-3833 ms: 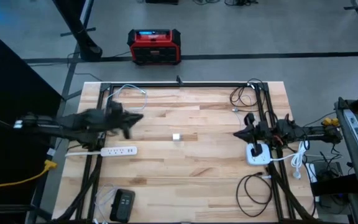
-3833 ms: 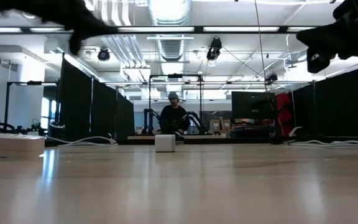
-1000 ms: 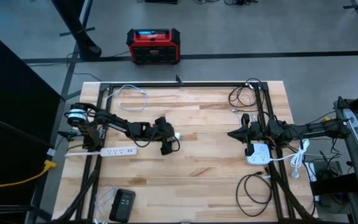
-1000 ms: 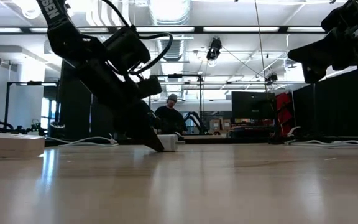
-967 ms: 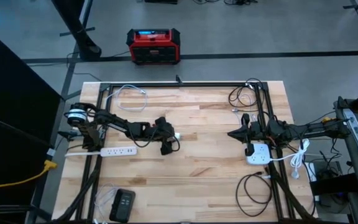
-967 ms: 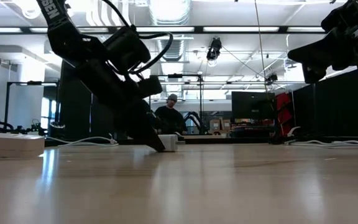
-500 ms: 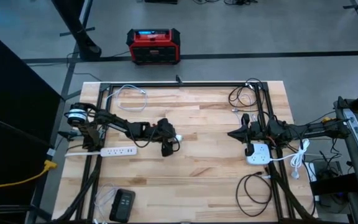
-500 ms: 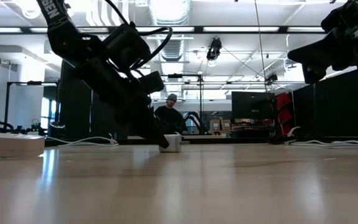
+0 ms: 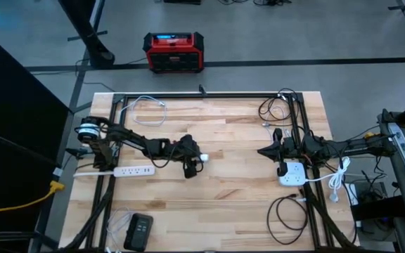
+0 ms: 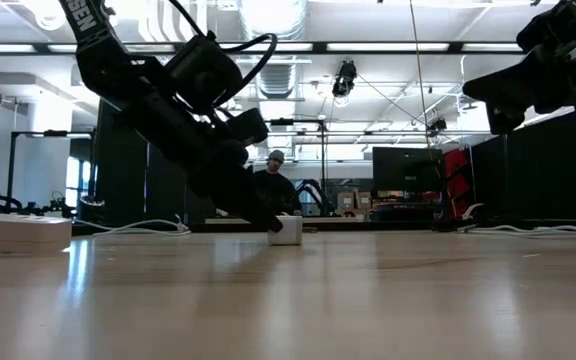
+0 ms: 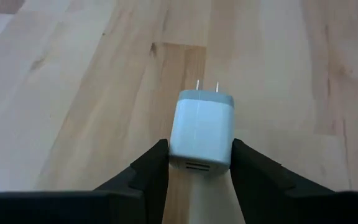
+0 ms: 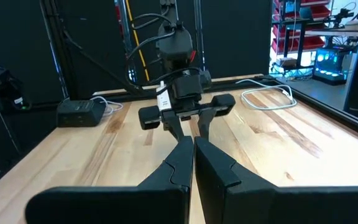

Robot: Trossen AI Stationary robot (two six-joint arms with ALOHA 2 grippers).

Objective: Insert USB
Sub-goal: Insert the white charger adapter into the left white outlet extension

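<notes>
Charger cube (image 9: 202, 157), small and white, lies near the middle of the wooden bench (image 9: 238, 204) in the high view, a little toward nine o'clock from centre, with my left gripper (image 9: 197, 159) reaching to it from the nine o'clock side; my right gripper (image 9: 264, 150) waits off toward three o'clock, just beside a white power adapter (image 9: 291, 173), and a white power strip (image 9: 131, 170) lies near my left arm toward the eight o'clock edge. In the low view my left arm slants down to the bench top, the left gripper (image 10: 274, 226) touching the charger cube (image 10: 287, 229) where it sits on the wood; a person (image 10: 277, 187) is far behind it in the room. In the left wrist view the charger cube (image 11: 202, 131) sits between my two dark fingers (image 11: 149, 167), one to each side, its two prongs pointing away from me and its slots facing me; the fingers stand partly spread with the cube between them, and I cannot tell whether they press its sides. In the right wrist view my right fingers (image 12: 178, 163) are closed together with nothing between them, and across the bench my left gripper (image 12: 188, 124) shows, low on the wood.
</notes>
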